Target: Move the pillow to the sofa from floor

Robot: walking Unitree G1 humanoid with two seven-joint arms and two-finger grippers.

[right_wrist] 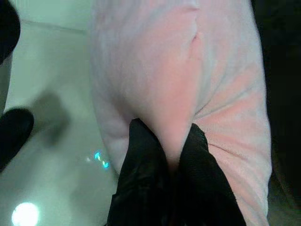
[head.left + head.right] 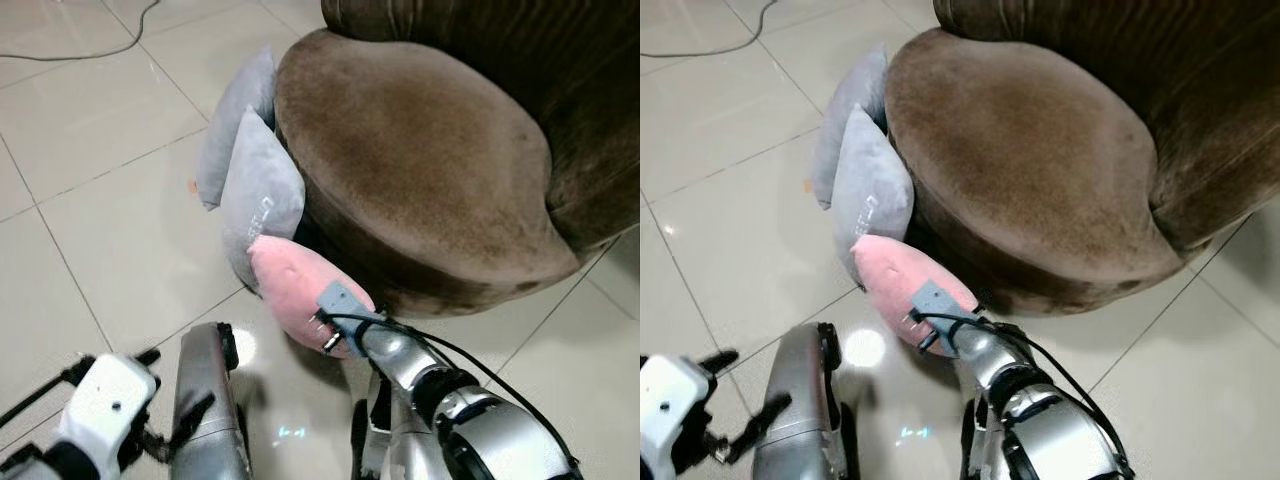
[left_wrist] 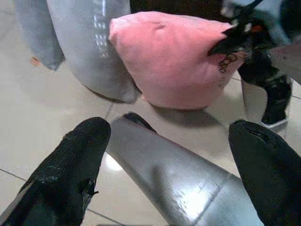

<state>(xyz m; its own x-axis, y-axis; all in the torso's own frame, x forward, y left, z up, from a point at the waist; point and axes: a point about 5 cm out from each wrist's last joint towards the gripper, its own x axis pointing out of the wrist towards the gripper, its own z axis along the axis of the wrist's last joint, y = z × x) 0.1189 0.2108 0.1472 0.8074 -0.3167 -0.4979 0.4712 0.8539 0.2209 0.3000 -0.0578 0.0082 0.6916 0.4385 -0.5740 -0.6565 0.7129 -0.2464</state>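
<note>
- Pinching a fold of the pink pillow (image 1: 188, 94), the right gripper (image 1: 164, 155) has its fingers clamped on the fabric.
- Pillow sits on the tiled floor (image 2: 90, 200), against the near-left base of the brown sofa (image 2: 410, 150), beside two grey cushions (image 2: 255, 190).
- Left gripper (image 3: 169, 155) hangs released, near left.

Pale tiled floor (image 2: 90, 200) carries a brown sofa (image 2: 420, 150), two grey pillows (image 2: 262, 190) and a pink pillow (image 2: 290, 275)

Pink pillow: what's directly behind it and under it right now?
Behind the pink pillow a grey pillow leans against the brown sofa. Tiled floor lies beneath; the contact spot is visible. The right gripper fingers pinch its fabric.
</note>
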